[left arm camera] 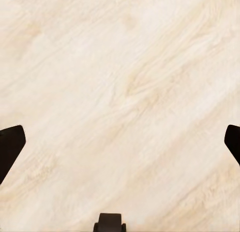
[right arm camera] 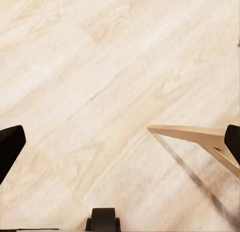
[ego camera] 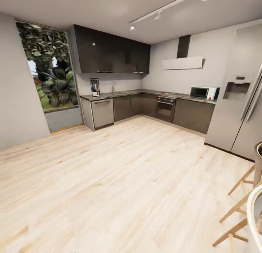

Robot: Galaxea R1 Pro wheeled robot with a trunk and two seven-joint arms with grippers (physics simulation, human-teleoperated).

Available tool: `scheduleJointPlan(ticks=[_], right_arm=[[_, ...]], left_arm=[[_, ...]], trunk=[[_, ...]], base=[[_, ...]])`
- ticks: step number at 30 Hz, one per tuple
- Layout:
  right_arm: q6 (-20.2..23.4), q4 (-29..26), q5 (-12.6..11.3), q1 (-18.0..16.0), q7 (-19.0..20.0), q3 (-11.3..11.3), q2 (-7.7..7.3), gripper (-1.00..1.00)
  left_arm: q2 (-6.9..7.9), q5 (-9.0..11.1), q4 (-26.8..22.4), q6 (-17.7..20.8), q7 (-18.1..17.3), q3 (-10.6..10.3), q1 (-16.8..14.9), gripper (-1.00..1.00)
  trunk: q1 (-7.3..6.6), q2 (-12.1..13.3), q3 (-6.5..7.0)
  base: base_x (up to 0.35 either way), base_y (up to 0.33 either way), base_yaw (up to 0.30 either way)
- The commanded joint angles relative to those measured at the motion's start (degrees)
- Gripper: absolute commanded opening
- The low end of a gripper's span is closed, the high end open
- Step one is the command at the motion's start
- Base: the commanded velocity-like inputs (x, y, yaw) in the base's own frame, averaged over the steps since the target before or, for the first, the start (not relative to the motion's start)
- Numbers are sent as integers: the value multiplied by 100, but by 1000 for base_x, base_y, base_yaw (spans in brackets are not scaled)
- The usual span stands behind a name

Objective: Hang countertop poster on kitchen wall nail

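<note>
Both claws are spread wide over bare wood floor (ego camera: 120, 187): left gripper (left arm camera: 120, 142) and right gripper (right arm camera: 120, 142), which has a wooden chair leg (right arm camera: 195, 135) close by. Way back, the poster (ego camera: 95, 87) stands upright at the kitchen countertop's (ego camera: 123, 94) left end, by the window (ego camera: 47, 67).

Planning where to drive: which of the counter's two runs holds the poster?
The left run, below the dark wall cabinets. The poster stands at its window end; the other run carries the microwave.

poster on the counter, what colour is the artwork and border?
Dark blue artwork inside a white border, thin black frame; the poster shows best in the head view, though small.
</note>
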Motion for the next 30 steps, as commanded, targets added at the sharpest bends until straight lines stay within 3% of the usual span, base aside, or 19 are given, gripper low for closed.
scheduleJointPlan(ticks=[1,11,30], right_arm=[[-17,8,7,-2,-8,4,-1,100],[-1,11,7,-2,22,4,-32,100],[-1,11,7,-3,18,-13,-42,100]], left_arm=[[-3,-1,-7,6,-1,12,2,100],[-6,-1,-7,7,-4,204,2,100],[-2,-1,-8,7,-5,218,2,100]], trunk=[[0,-3,-5],[0,-3,-6],[0,-3,-6]], base=[[79,0,289],[269,0,128],[338,2,2]])
